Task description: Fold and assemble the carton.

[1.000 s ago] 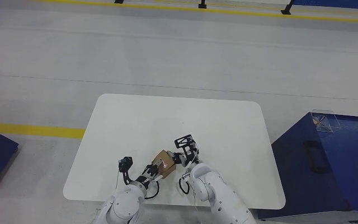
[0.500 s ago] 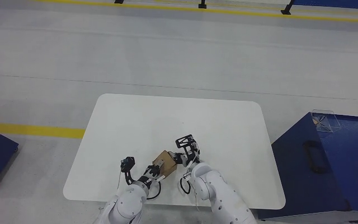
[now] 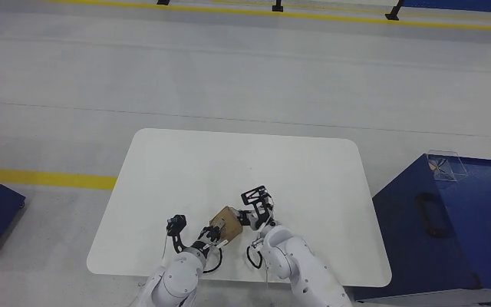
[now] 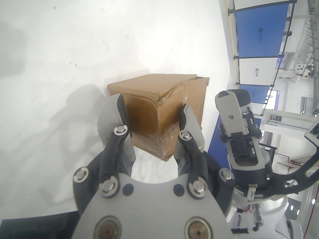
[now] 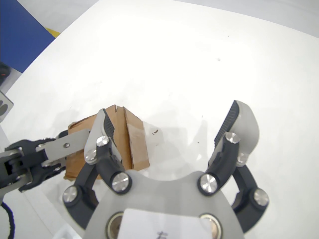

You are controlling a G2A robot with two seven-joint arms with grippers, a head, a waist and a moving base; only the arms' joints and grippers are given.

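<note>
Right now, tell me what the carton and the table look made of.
The carton: brown cardboard, matte, going by its creased, torn corner; a shiny strip along one edge looks like clear tape. The table: smooth white top with faint sheen, perhaps laminate or painted board; unsure.

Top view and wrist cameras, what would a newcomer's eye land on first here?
The small brown carton draws the eye first, sitting on the white table near the robot's edge, between both arms. The left gripper clamps one of its creased corners. The right gripper is spread wide open beside it, one finger at the carton's side.
</note>
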